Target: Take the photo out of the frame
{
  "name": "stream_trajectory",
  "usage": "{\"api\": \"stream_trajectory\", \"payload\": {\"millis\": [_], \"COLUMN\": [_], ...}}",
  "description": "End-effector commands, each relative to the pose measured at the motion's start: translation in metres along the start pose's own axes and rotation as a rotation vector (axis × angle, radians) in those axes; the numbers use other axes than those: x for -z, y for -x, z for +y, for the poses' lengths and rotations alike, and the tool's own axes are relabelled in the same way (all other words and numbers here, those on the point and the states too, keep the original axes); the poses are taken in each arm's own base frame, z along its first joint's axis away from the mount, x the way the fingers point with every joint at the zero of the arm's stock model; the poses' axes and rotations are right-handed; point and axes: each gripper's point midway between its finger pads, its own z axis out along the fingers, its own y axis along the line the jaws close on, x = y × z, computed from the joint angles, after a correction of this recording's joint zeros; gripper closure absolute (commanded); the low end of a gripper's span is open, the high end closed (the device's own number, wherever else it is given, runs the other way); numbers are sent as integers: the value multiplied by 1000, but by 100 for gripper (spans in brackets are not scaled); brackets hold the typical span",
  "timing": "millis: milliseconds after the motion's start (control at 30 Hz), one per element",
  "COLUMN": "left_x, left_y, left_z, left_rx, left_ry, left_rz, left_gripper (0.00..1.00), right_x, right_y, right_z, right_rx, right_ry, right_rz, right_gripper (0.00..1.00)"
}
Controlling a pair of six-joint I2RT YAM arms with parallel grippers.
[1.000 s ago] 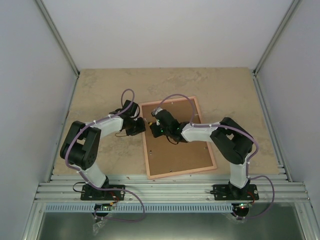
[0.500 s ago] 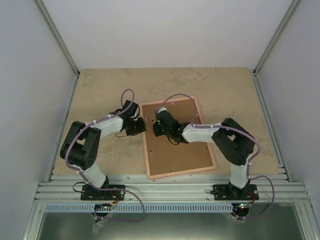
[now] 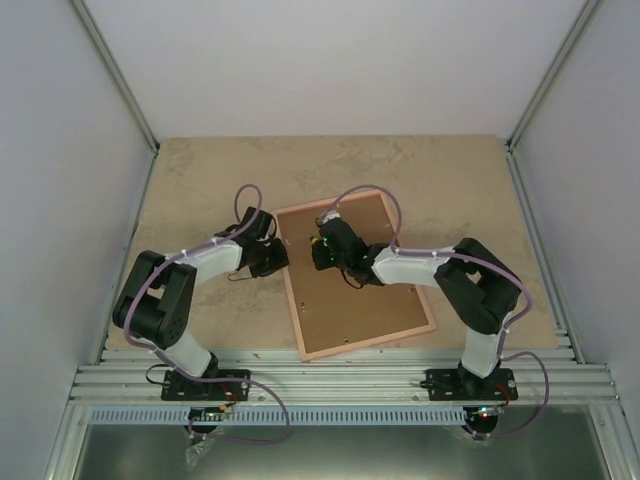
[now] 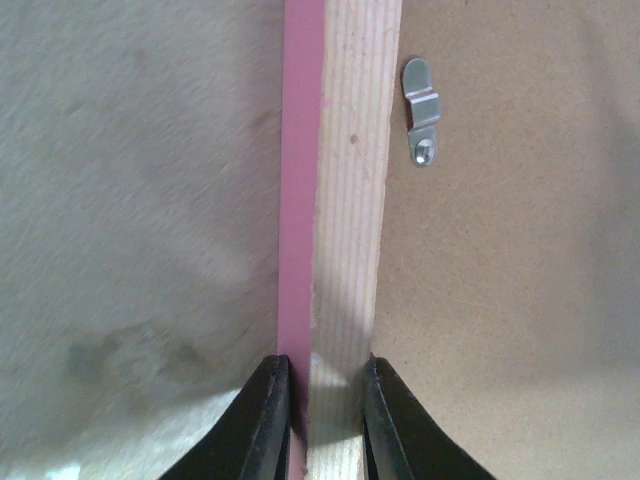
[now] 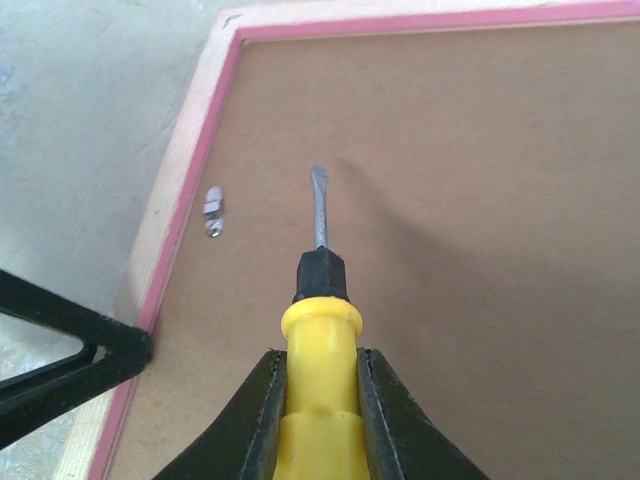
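Left claw (image 4: 322,372) pinches the frame (image 4: 350,200); right claw (image 5: 320,358) clamps a screwdriver (image 5: 320,318). The tip may dip, gouging the board (image 5: 480,250).

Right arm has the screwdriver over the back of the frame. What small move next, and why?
Probably ease the screwdriver in the right gripper away from the metal clip by the frame rail, as the clip is already swivelled. Its tip sits over bare backing board, apart from the clip, while the left gripper clamps the rail, steadying it.
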Motion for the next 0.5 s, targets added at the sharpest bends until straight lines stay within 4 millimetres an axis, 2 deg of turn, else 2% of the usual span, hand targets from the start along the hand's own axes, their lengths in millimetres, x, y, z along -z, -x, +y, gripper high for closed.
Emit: {"api": "stream_trajectory", "payload": {"millis": [0, 267, 400, 467], "left_x": [6, 19, 28, 33], "left_y": [-8, -14, -22, -22], "left_z": [1, -3, -15, -15], "left_rx": [171, 368, 380, 375], "left_ry": [-47, -155, -194, -185], "left_rz": [-19, -66, -81, -92], "left_gripper": [100, 99, 91, 85], "right_x": [20, 44, 53, 58], "right_y": [26, 43, 44, 44], "right_z": [0, -22, -34, -38], "right_rx": [52, 86, 98, 107], "right_ry": [52, 64, 82, 86], "right_rz": [-75, -117, -127, -135], "right_gripper": [100, 100, 100, 100]}}
